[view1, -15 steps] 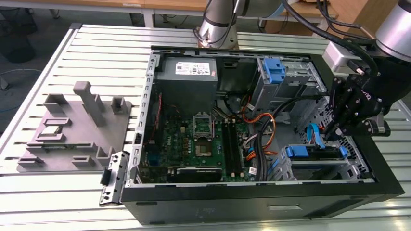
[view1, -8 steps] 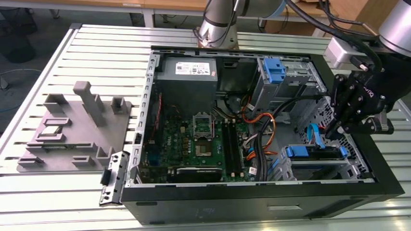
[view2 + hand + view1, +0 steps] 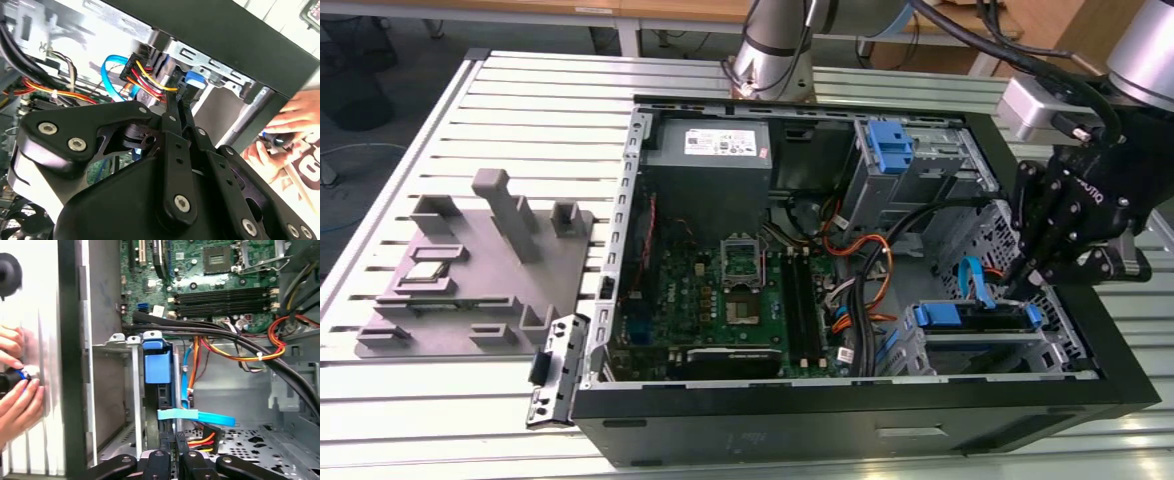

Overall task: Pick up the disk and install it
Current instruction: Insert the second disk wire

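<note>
Exterior view: pincer (image 3: pixel 1027 272) hangs at the computer case's (image 3: pixel 881 425) front corner, over the drive cage (image 3: pixel 983 345). Fingers clenched together on nothing visible. Disk (image 3: pixel 974 318) sits slotted in that cage, blue rail showing, long axis seemingly level along the case's front wall, likely seated.

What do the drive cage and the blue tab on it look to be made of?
Drive cage: bare sheet metal by its look, dull silver with folded edges and punched holes. Blue tab: likely moulded plastic, with an even matte colour and rounded corners.
</note>
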You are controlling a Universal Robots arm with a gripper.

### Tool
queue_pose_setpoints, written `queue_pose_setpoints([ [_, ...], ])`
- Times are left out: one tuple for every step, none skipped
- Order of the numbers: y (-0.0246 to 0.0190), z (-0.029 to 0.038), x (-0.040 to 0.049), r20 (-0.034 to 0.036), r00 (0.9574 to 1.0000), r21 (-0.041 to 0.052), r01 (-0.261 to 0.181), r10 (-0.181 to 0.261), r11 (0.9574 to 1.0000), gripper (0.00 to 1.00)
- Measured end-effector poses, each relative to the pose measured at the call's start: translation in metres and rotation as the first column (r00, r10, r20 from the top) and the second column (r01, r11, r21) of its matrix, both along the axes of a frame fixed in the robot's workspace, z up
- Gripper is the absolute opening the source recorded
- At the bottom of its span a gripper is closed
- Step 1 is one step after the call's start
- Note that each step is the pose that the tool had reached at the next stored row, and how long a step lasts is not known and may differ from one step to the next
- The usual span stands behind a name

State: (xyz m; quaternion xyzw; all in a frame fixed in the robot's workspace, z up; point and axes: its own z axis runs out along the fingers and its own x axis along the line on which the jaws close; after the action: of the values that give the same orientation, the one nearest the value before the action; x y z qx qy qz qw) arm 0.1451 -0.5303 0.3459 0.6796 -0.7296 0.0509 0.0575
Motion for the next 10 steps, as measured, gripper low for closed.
queue_pose_setpoints([
  [0.0000, -0.0004, -0.0007, 0.0003, 1.0000, 0.0003, -0.001, 0.001, 1.0000, 0.16],
  [0.0000, -0.0007, -0.0019, 0.0008, 1.0000, 0.0001, -0.002, 0.002, 1.0000, 0.16],
  [0.0000, -0.0012, -0.0032, 0.0012, 1.0000, 0.0000, -0.004, 0.004, 1.0000, 0.16],
  [0.0000, -0.0016, -0.0040, 0.0013, 1.0000, 0.0002, -0.006, 0.006, 1.0000, 0.16],
  [-0.0001, -0.0017, -0.0042, 0.0013, 1.0000, -0.0001, -0.007, 0.007, 1.0000, 0.16],
  [-0.0003, -0.0019, -0.0042, 0.0013, 1.0000, -0.0002, -0.009, 0.009, 1.0000, 0.16],
  [-0.0006, -0.0023, -0.0041, 0.0013, 0.9999, -0.0001, -0.011, 0.011, 0.9999, 0.16],
  [-0.0010, -0.0028, -0.0042, 0.0013, 0.9999, -0.0001, -0.013, 0.013, 0.9999, 0.16],
  [-0.0015, -0.0034, -0.0042, 0.0013, 0.9999, 0.0001, -0.015, 0.015, 0.9999, 0.16],
  [-0.0019, -0.0040, -0.0042, 0.0013, 0.9999, -0.0002, -0.017, 0.017, 0.9999, 0.16],
])
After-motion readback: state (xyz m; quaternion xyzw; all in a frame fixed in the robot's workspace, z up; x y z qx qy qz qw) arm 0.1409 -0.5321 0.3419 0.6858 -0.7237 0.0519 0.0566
